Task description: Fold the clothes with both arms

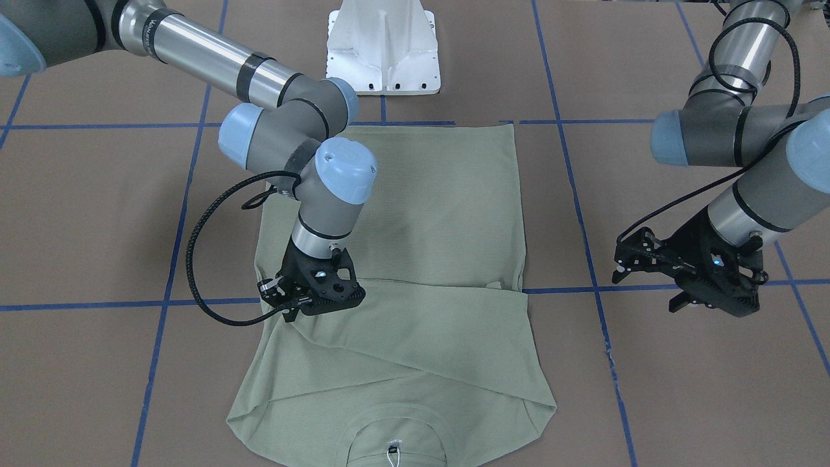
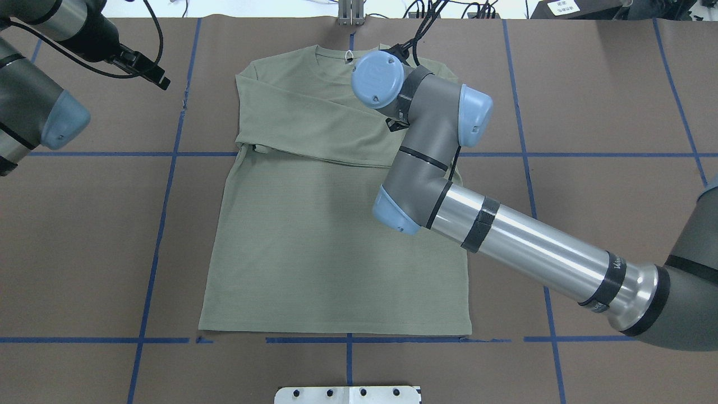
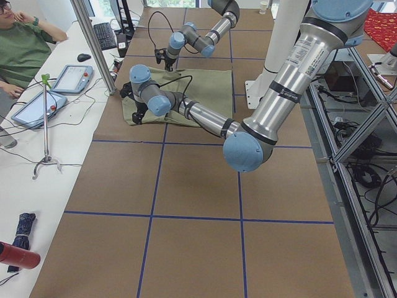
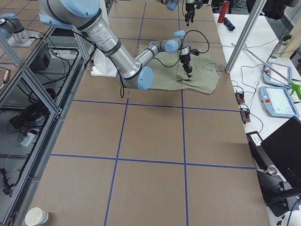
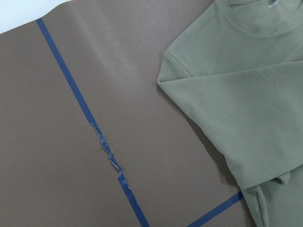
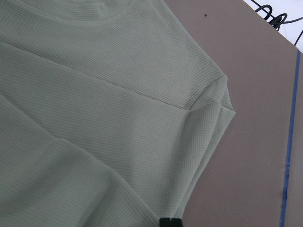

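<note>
The pale sage-green shirt (image 1: pixel 421 227) (image 2: pixel 331 247) lies flat on the brown table, collar (image 2: pixel 331 53) at the far edge. Both sleeves are crossed over the chest; one cuff (image 2: pixel 255 148) rests at the shirt's left side. My right gripper (image 1: pixel 290 311) is down on the other sleeve's end at the shirt's right side. It looks shut on that sleeve, with one black fingertip (image 6: pixel 169 222) against the cloth. The overhead view hides it under the wrist. My left gripper (image 1: pixel 648 282) (image 2: pixel 157 76) hangs open and empty above bare table, left of the shirt's shoulder (image 5: pixel 163 82).
Blue tape lines (image 2: pixel 162 224) grid the brown table cover. The white pedestal base (image 1: pixel 382 58) stands at the robot's edge beyond the hem. A seated person (image 3: pixel 22 43) and tablets (image 3: pixel 37 105) are at the operators' side bench.
</note>
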